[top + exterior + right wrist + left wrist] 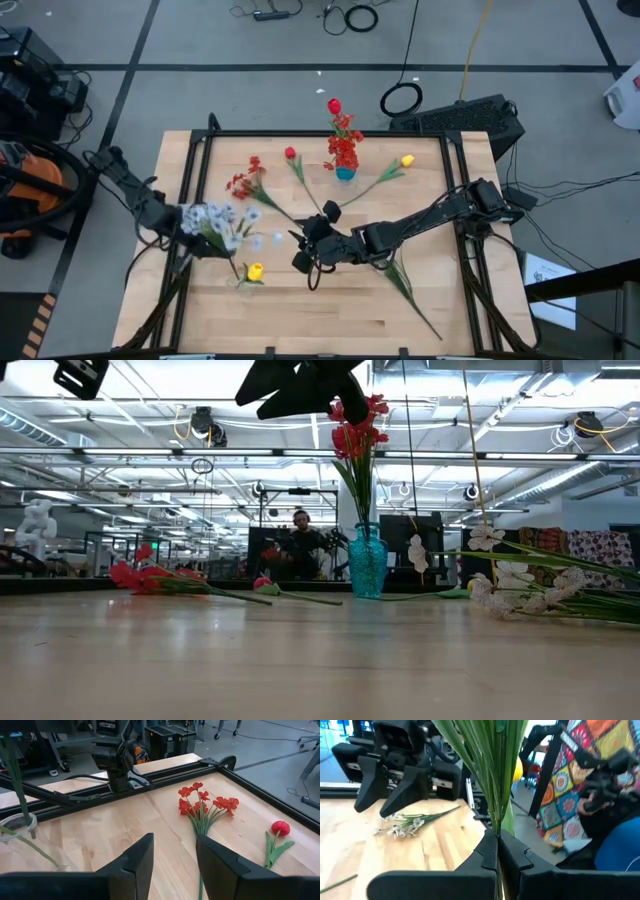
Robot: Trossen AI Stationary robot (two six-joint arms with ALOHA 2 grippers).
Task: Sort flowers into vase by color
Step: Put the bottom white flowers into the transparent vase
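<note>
My left gripper point(188, 226) is shut on a pale white-grey blossom spray point(216, 222) just above the clear glass vase point(244, 282), which holds a yellow bud point(255, 270). My right gripper point(308, 247) hovers open over the table's middle, touching nothing. Its fingers point(131, 862) point toward a red berry-like spray point(205, 805) lying flat. The teal vase point(345, 173) stands at the far side with red flowers point(357, 430) upright in it. A red bud point(290, 154), a yellow bud point(406, 160) and another pale spray point(402, 825) lie on the wood. My left gripper pinches the pale spray's bundle of green stems point(496, 827) between its two fingers, which lie across the stems. The blossoms sit beside the gripper, lifted off the table. The stems hang down toward the glass vase's mouth point(20, 820); one appears to reach into it.
A black metal frame point(300, 133) runs around the table's edges. A long green stem point(410, 292) lies at the near right. Bare wood shows along the near edge point(320, 320). A person sits in the room beyond the far edge point(300, 540).
</note>
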